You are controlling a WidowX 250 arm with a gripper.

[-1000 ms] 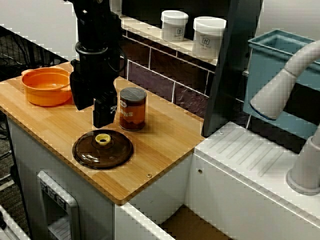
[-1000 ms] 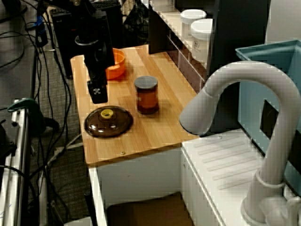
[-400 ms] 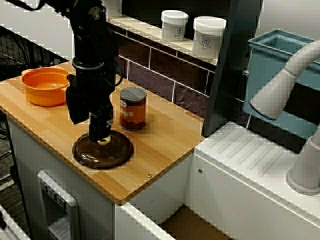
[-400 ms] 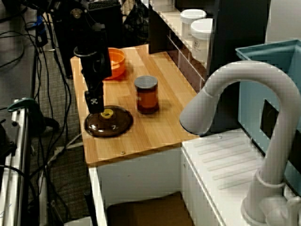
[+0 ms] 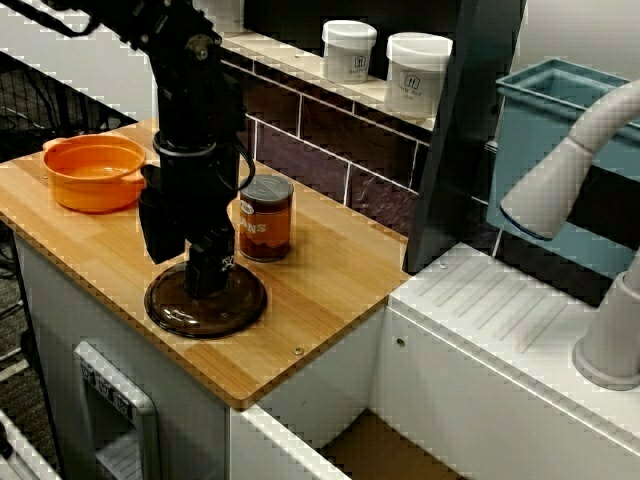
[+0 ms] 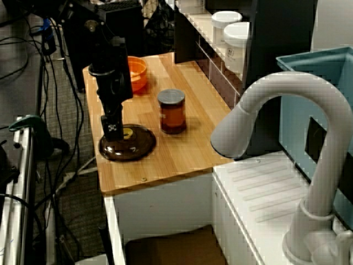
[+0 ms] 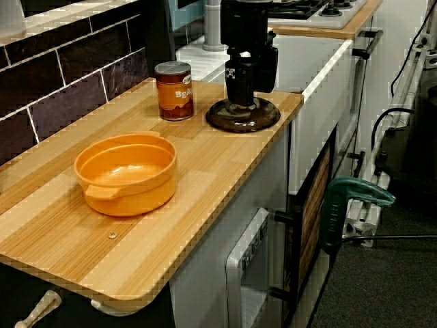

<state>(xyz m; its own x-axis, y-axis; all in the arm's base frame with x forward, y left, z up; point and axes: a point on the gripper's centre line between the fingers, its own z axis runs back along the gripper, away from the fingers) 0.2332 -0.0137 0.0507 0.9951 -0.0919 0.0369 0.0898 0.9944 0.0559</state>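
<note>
Front view, gripper: the black gripper (image 5: 212, 280) stands upright with its tips down on the middle of the dark brown round glass lid (image 5: 240, 308), hiding the lid's knob.
Front view, jaws: I cannot tell whether they are spread or pinching, because the black body covers them.
Front view, lid: it lies flat on the light wooden counter (image 5: 330, 270), close to the near edge.
Front view, around: the brown tin can with a grey top (image 5: 265, 218) stands just beyond the lid to the right, close to the arm but apart from it. The orange round bowl with handles (image 5: 95, 172) sits far left, well apart. Two white lidded tubs (image 5: 349, 50) stand on the far shelf.

View over the tap, gripper: one black finger (image 6: 113, 128) comes down just left of the yellow knob (image 6: 128, 132). The other finger is hidden, so the jaws' state is again unclear.
View over the tap, in the way: the curved grey tap (image 6: 276, 105) fills the near right. The arm covers part of the bowl (image 6: 138, 74), and the can (image 6: 172, 111) stands right of the lid (image 6: 135, 146), not touching it.

View along the counter, gripper: the gripper (image 7: 240, 102) rests on the centre of the lid (image 7: 263, 117), at the far right corner.
View along the counter, around: the can (image 7: 173, 91) is left of the lid, near but apart. The bowl (image 7: 126, 172) is near, well apart from the lid. A green metal clamp (image 7: 348, 198) hangs right, below counter level.
</note>
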